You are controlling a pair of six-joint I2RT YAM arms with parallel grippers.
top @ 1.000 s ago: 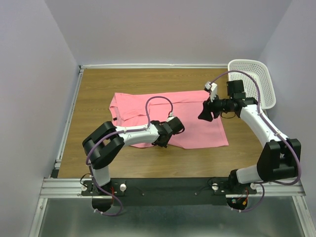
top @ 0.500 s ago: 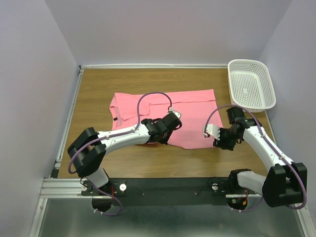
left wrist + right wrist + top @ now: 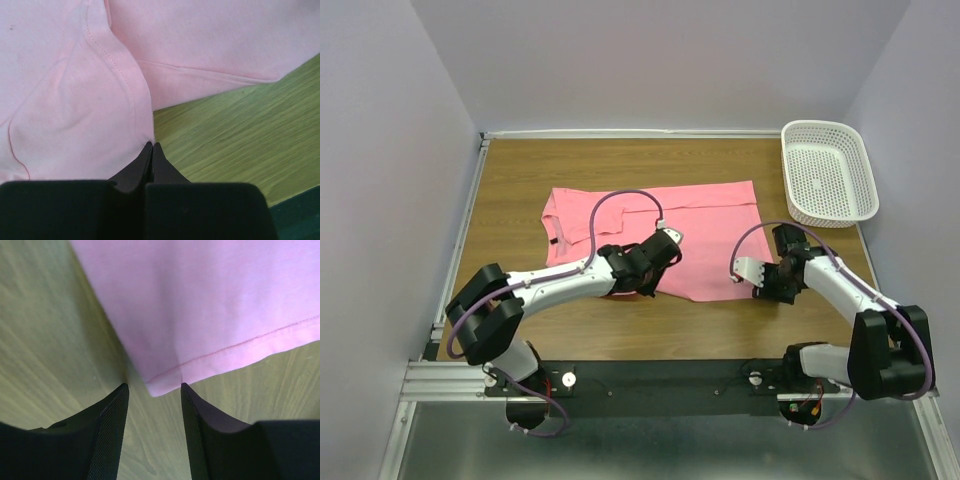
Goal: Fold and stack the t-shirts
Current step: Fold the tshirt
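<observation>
Salmon-pink cloth: the t-shirt (image 3: pixel 710 215) lies flat mid-table, long axis 9-to-3 in the top view, stitched hem end at 3. We see one shirt only, nothing stacked yet.

The next move hangs on the near-right hem corner. In the right wrist view it sits at 12 o'clock of the right gripper (image 3: pixel 153 386), just between the spread fingers, cloth not clamped. The rest of the shirt runs off toward 10–11 in the top view.

The left gripper (image 3: pixel 152 150) is on the near edge around mid-length, fingers pressed together with a raised fold of cloth at their tips. We read that as a pinch.

So both arms are on the 6 o'clock edge, right one nearer the corner. Our call: close right, then carry that edge toward 12.

The wood table (image 3: pixel 520 180) shows beyond the shirt's far edge at 12. The white basket (image 3: pixel 825 180) is at 1–2 o'clock, well apart
</observation>
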